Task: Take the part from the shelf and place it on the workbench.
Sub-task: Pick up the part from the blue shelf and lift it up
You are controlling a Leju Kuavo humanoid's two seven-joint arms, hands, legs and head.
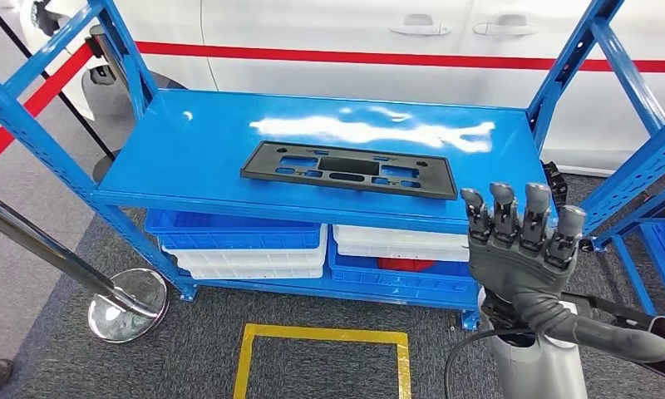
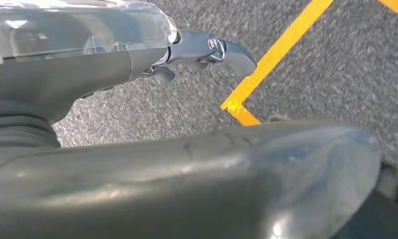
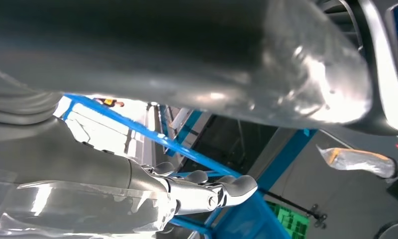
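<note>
A flat black plastic part [image 1: 347,169] with several cut-outs lies on the top board of the blue shelf [image 1: 196,141], near its front edge. My right hand [image 1: 520,249] is raised in front of the shelf's front right corner, to the right of the part and below it in the picture. Its fingers stand upright and apart, the thumb juts out to the right, and it holds nothing. In the right wrist view its fingertips [image 3: 237,188] point toward blue shelf framing. My left hand [image 2: 87,74] hangs over grey carpet, holding nothing.
Blue and white bins [image 1: 238,241] fill the shelf's lower level. A yellow tape square [image 1: 321,337] marks the carpet before the shelf. A chrome stanchion base [image 1: 128,303] stands at the front left. A second blue rack [image 1: 645,166] is at the right, a white car [image 1: 354,33] behind.
</note>
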